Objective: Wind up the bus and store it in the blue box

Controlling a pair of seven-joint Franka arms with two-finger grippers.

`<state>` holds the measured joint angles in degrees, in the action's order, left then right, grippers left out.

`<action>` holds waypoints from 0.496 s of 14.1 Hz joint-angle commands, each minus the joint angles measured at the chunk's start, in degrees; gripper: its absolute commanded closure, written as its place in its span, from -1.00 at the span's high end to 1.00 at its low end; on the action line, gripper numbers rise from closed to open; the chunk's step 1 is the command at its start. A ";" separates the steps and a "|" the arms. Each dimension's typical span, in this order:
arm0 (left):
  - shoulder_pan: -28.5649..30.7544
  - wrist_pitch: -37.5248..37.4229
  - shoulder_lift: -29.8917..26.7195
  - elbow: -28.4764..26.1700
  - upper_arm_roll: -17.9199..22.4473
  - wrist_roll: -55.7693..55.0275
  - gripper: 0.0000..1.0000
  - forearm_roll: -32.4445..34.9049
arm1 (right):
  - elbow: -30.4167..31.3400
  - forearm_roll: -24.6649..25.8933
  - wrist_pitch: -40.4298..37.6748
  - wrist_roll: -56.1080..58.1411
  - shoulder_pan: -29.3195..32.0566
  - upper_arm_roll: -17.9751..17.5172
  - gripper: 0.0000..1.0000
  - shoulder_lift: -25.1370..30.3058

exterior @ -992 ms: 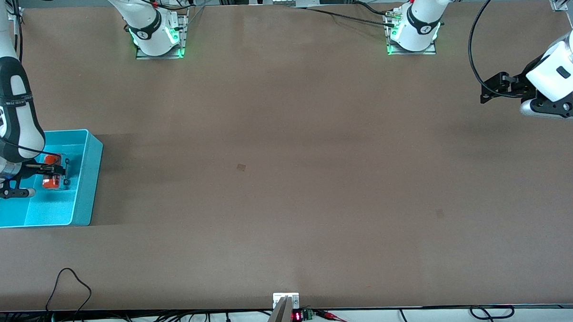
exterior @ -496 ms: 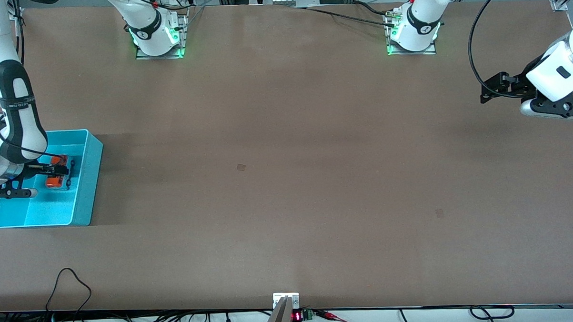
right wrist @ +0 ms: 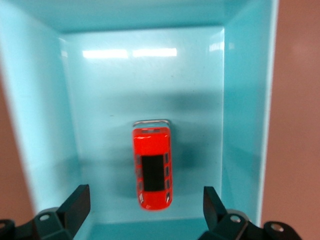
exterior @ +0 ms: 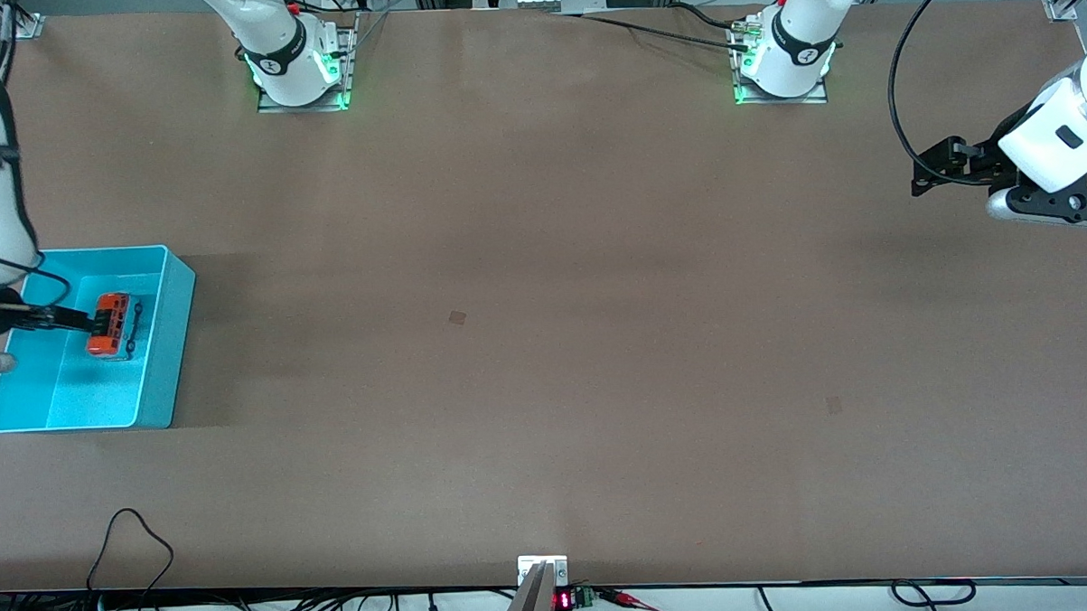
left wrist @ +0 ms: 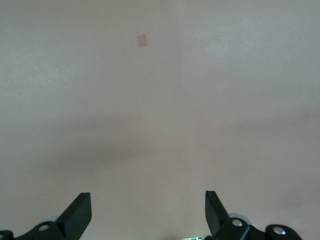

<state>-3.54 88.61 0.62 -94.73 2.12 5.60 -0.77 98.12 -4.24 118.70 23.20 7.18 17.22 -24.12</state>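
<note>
Both pairs of jaws stand spread, with nothing between them. We see the right gripper (right wrist: 145, 210) over the blue box (exterior: 167, 355), its two dark fingers (right wrist: 75, 202) wide apart and clear of the toy. In the front view the right gripper (exterior: 56, 315) reaches in from the table edge at the right arm's end, and only its forearm shows above it.

We note the bus (exterior: 110, 324) lying on the floor of the blue box, wheels down, in the half of the box farther from the front camera. From the right wrist view the bus (right wrist: 152, 167) shows an orange body, a dark roof panel and a pale end, and it sits apart from the walls of the blue box (right wrist: 242, 125). Its long axis runs roughly along the long axis of the box.

We find the left gripper (left wrist: 147, 212) up in the air at the left arm's end of the table (exterior: 545, 342), waiting. Its fingers (left wrist: 77, 212) are apart over bare brown table (left wrist: 160, 100). A small pale square mark (left wrist: 142, 40) lies on that surface, well apart from the fingers.
</note>
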 commanded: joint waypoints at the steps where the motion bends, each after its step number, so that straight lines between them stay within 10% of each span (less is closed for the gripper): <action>1: -0.15 -0.72 -0.27 0.51 0.07 -0.50 1.00 -0.28 | 0.42 2.99 -6.35 -0.35 -0.67 -3.23 1.00 8.99; 7: -0.24 -0.72 -0.27 0.60 0.07 -0.50 1.00 -0.28 | -5.92 8.19 -19.79 -11.75 -4.26 -11.86 1.00 16.20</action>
<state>-3.54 88.61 0.62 -94.73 2.12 5.60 -0.77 93.85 2.66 103.68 15.59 4.97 6.16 -9.74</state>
